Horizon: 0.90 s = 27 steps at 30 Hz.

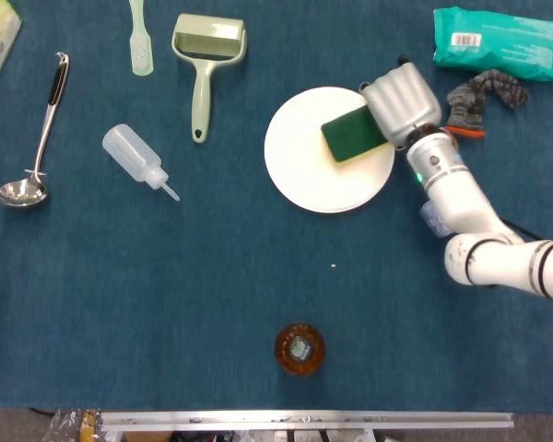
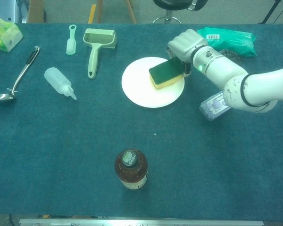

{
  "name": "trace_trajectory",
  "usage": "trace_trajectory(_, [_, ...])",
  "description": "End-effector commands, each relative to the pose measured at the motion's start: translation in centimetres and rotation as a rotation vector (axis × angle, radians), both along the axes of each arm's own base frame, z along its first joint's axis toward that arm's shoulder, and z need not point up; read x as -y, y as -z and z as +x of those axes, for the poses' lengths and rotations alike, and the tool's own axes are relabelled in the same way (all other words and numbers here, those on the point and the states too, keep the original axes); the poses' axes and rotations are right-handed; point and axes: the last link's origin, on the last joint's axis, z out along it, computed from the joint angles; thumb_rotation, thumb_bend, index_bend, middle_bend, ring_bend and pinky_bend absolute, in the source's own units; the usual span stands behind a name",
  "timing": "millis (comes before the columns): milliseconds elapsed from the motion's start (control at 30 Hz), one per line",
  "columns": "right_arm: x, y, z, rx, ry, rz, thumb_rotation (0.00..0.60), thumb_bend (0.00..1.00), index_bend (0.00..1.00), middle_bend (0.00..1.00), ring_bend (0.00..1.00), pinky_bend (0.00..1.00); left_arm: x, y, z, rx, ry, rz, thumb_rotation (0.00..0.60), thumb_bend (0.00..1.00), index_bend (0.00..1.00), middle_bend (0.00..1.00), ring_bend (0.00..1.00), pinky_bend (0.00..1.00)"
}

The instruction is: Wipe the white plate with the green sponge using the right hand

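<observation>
A round white plate (image 1: 313, 166) (image 2: 144, 89) lies on the blue cloth, right of centre. The green sponge (image 1: 353, 133) (image 2: 165, 73), yellow underneath, sits over the plate's right part. My right hand (image 1: 401, 103) (image 2: 185, 44) grips the sponge from its right end, fingers curled over it, with the white forearm running off to the right. Whether the sponge presses flat on the plate or hovers just above it I cannot tell. My left hand shows in neither view.
A brown bottle (image 1: 300, 348) (image 2: 130, 168) stands near the front edge. Left of the plate lie a squeeze bottle (image 1: 136, 158), a lint roller (image 1: 203, 64), a small brush (image 1: 140, 37) and a ladle (image 1: 32, 138). A teal wipes pack (image 1: 498, 41), a grey sock (image 1: 484, 97) and a clear container (image 2: 214, 106) sit by the right arm.
</observation>
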Motion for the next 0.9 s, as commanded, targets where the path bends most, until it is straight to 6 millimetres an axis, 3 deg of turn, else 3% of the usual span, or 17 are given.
trace_trajectory(33, [0.0, -1.0, -0.5, -0.016, 0.008, -0.025, 0.600, 0.10, 0.42, 0.55, 0.45, 0.25, 0.0, 0.1, 0.1, 0.001, 0.003, -0.002, 0.600, 0.20, 0.39, 0.41, 0.31, 0.46])
trace_trajectory(233, [-0.1, -3.3, -1.3, -0.045, 0.024, -0.075, 0.600, 0.10, 0.42, 0.55, 0.45, 0.25, -0.2, 0.3, 0.3, 0.001, 0.010, -0.005, 0.600, 0.20, 0.39, 0.41, 0.31, 0.46])
trace_trajectory(400, [-0.4, -3.9, -0.7, -0.010, 0.020, -0.077, 0.600, 0.10, 0.42, 0.55, 0.45, 0.25, -0.2, 0.5, 0.4, -0.001, 0.014, -0.010, 0.600, 0.20, 0.39, 0.41, 0.31, 0.46])
trace_trajectory(667, [-0.7, -1.6, 1.2, 0.042, -0.017, -0.014, 0.600, 0.10, 0.42, 0.55, 0.45, 0.25, -0.2, 0.5, 0.5, 0.002, 0.011, -0.011, 0.600, 0.20, 0.39, 0.41, 0.31, 0.46])
trace_trajectory(900, [-0.6, 0.3, 0.9, 0.019, -0.018, 0.021, 0.600, 0.10, 0.42, 0.55, 0.45, 0.25, 0.0, 0.4, 0.1, 0.006, 0.001, -0.007, 0.600, 0.20, 0.39, 0.41, 0.31, 0.46])
